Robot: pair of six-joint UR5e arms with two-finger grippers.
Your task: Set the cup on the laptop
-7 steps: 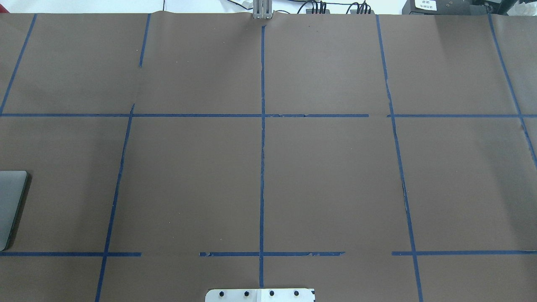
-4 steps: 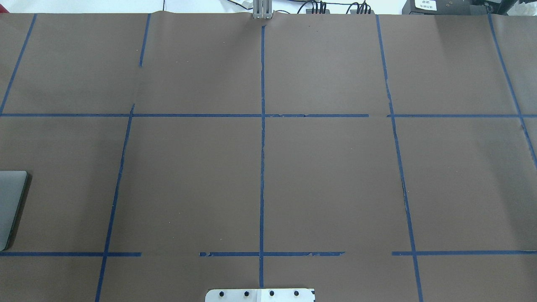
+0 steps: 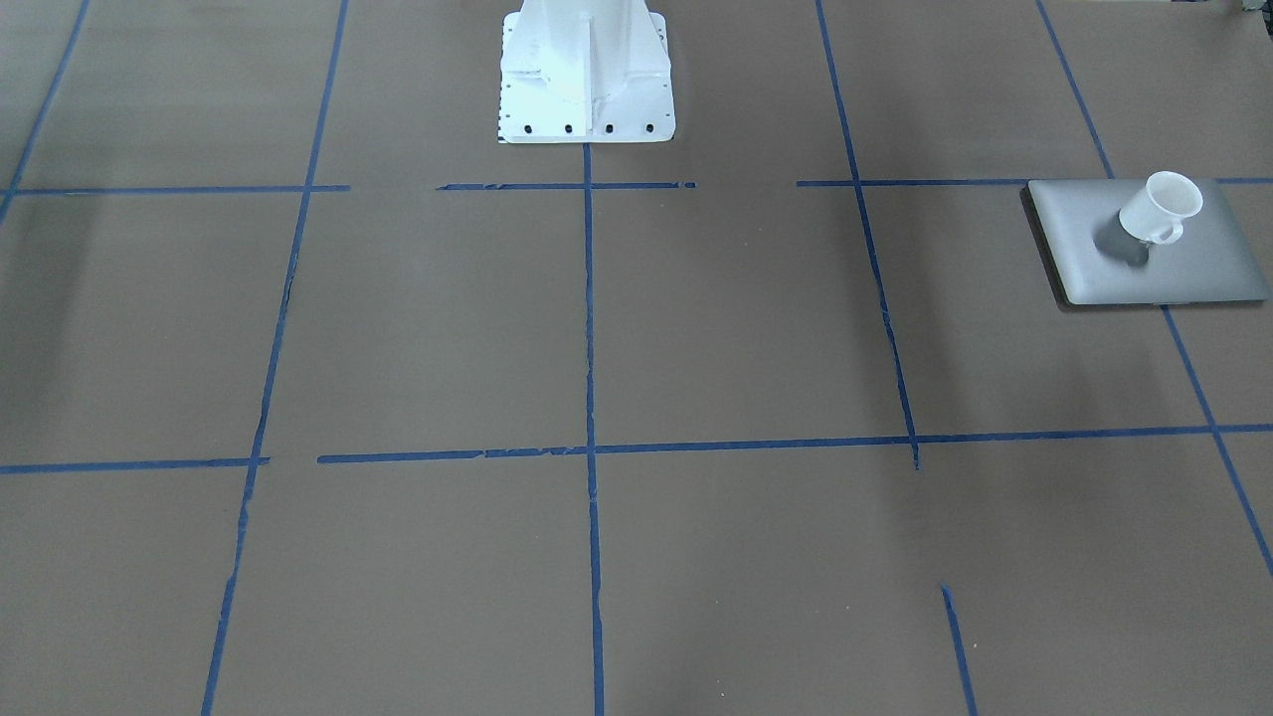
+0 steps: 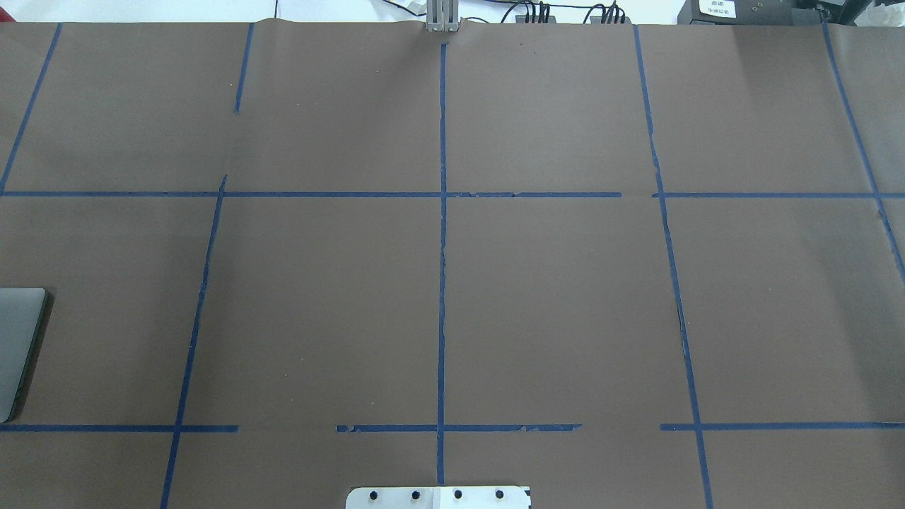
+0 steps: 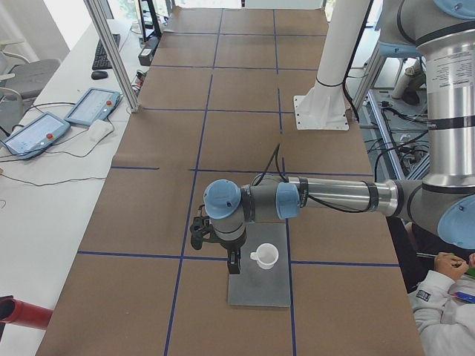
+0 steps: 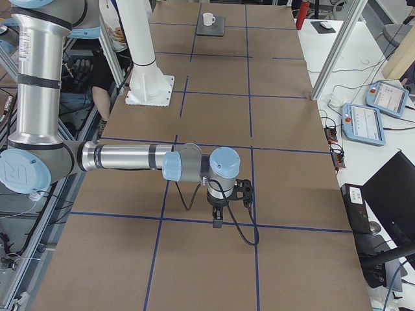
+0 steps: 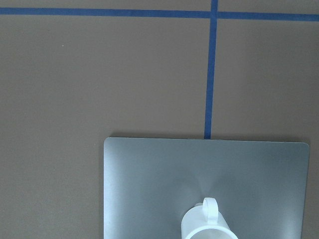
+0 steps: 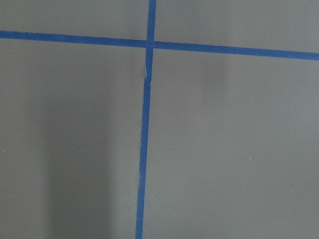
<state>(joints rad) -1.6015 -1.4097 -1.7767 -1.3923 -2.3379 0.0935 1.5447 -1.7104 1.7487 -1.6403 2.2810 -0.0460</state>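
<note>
The white cup (image 3: 1159,209) stands upright on the lid of the silver-grey laptop (image 3: 1193,268), its handle to one side. Both also show in the exterior left view, cup (image 5: 266,256) on laptop (image 5: 260,289), and in the left wrist view, cup (image 7: 207,224) on laptop (image 7: 149,189). The overhead view shows only the laptop's corner (image 4: 18,346). My left gripper (image 5: 234,265) hangs just beside the cup and apart from it; I cannot tell whether it is open or shut. My right gripper (image 6: 217,220) hangs over bare table far from the cup (image 6: 207,18); I cannot tell its state either.
Brown paper with a grid of blue tape covers the table. The white robot pedestal (image 3: 587,70) stands at mid-table on the robot's side. Teach pendants (image 5: 93,107) lie on a side bench. An operator (image 5: 445,297) sits near the left arm's base.
</note>
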